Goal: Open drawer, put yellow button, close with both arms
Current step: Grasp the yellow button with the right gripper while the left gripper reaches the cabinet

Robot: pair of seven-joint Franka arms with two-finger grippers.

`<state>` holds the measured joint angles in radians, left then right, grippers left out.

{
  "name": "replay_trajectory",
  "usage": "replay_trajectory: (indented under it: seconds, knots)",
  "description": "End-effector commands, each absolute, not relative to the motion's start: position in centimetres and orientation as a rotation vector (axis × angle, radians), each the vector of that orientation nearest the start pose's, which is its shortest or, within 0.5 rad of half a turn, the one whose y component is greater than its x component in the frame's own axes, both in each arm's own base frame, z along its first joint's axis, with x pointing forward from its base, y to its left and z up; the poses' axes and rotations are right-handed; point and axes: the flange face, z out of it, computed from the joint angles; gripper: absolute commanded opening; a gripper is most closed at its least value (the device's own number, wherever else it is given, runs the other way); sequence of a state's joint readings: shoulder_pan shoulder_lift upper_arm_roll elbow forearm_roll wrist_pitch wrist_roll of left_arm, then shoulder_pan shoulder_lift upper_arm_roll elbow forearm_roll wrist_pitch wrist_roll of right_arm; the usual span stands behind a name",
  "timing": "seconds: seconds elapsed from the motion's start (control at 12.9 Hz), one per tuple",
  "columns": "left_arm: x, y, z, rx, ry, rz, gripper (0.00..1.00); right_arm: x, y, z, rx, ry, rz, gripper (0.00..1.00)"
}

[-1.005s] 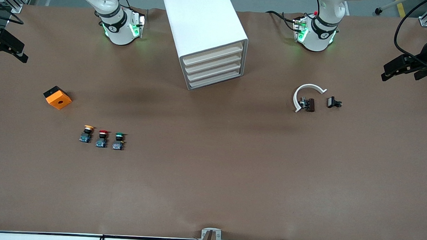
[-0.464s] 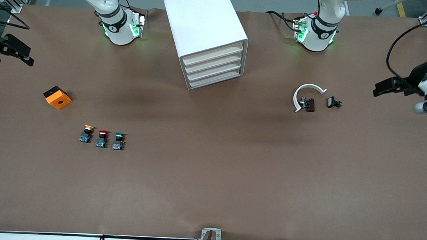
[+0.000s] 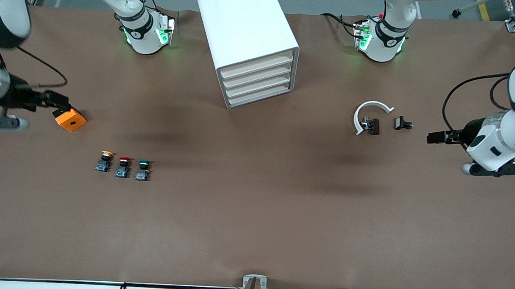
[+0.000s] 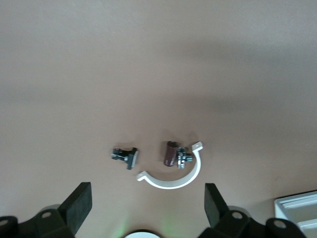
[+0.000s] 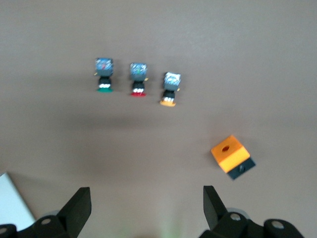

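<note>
Jaws of left gripper [image 3: 431, 137] and right gripper [image 3: 61, 102] spread wide, empty, at table [image 3: 253, 231] ends, drawer [image 3: 259, 95] shut

brown table covering [image 3: 254, 214] fills the view — grey floor [image 3: 316, 1] past its top edge.

Loose parts on a brown table [image 3: 253, 231]

Orange cube [image 3: 70, 119] with a black base and a round hole on top; at its 5 o'clock, a red button [image 3: 123, 166] touching nothing, green button [image 3: 143, 170] just beside it at 3 o'clock. White curved clip [image 3: 369, 113], with a dark brown cylinder [image 3: 374, 126] inside its arc, small black clamp [image 3: 402, 123] at 3 o'clock.
</note>
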<state>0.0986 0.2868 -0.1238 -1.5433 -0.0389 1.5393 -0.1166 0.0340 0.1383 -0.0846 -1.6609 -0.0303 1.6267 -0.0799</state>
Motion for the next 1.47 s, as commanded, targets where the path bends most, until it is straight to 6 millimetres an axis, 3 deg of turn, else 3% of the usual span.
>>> replay_trajectory:
  seconds: [0.0,0.31,0.54,0.77,1.08,1.24,1.39]
  knots:
    - [62.8,-1.6,44.0,-3.217,-0.306,0.542,1.00,59.4,-4.8,45.9,-3.211,-0.046,0.197,1.00]
    - [63.9,-3.5,38.7,-3.190,-0.488,0.601,1.00,57.5,-6.6,35.9,-3.214,-0.017,-0.001,1.00]
    - [64.3,-7.8,35.5,-3.112,-0.717,0.623,1.00,57.6,-7.6,29.2,-3.208,0.015,0.025,1.00]
    - [64.2,-12.9,32.5,-2.989,-1.021,0.699,1.00,58.4,-7.8,24.1,-3.211,0.015,0.013,1.00]
    - [62.5,-20.6,28.9,-2.769,-1.279,0.740,1.00,60.6,-7.8,20.9,-3.217,0.056,0.009,1.00]
    - [61.2,-24.2,28.1,-2.658,-1.374,0.734,1.00,61.3,-7.8,19.6,-3.219,0.051,0.021,1.00]
    - [60.8,-25.1,27.9,-2.445,-1.637,0.747,1.00,61.9,-7.7,18.1,-3.219,0.058,0.036,1.00]
